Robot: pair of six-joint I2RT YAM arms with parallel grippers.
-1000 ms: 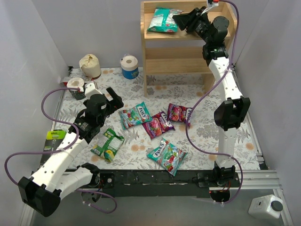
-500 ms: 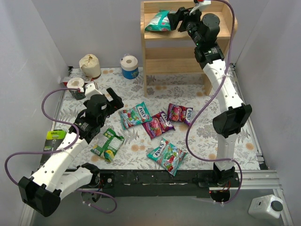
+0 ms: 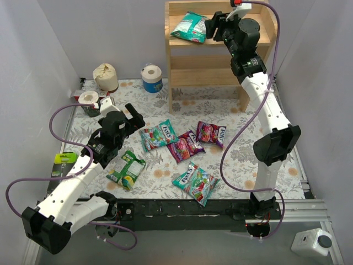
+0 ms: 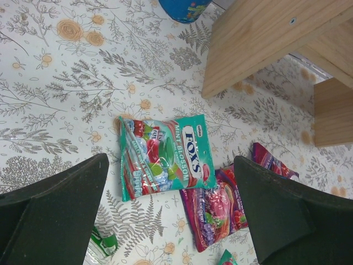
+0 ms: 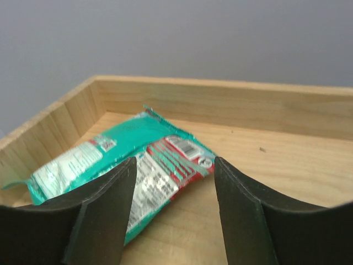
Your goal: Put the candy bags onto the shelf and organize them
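- Currently the right hand (image 3: 211,26) is up at the top tier of the shelf (image 3: 177,66). Its fingers are parted to a middling gap and hold nothing.
- One teal bag (image 5: 149,154) lies flat on that tier, toward the left side panel and a little askew to the back rail. It shows just beyond the fingers, and I judge it free of them.
- Five candy bags lie on the table (image 3: 204,105). A middle teal bag (image 3: 158,134) sits near the centre. One purple bag (image 3: 186,146) and another purple bag (image 3: 210,132) lie touching, just to its right.
- A near teal bag (image 3: 196,182) lies toward the near edge, and a green-and-yellow bag (image 3: 127,168) toward the near-left corner.
- The left hand (image 3: 137,115) hovers wide open to the left of the middle teal bag, gripping nothing.
- Step in hand, as I judge it: the first placement looks finished, with five bags to go.
- Next, the right hand should back straight out of the tier without dragging the packet.
- The left hand would need to come down on the middle teal bag and pinch an edge, since flat glossy film slips.
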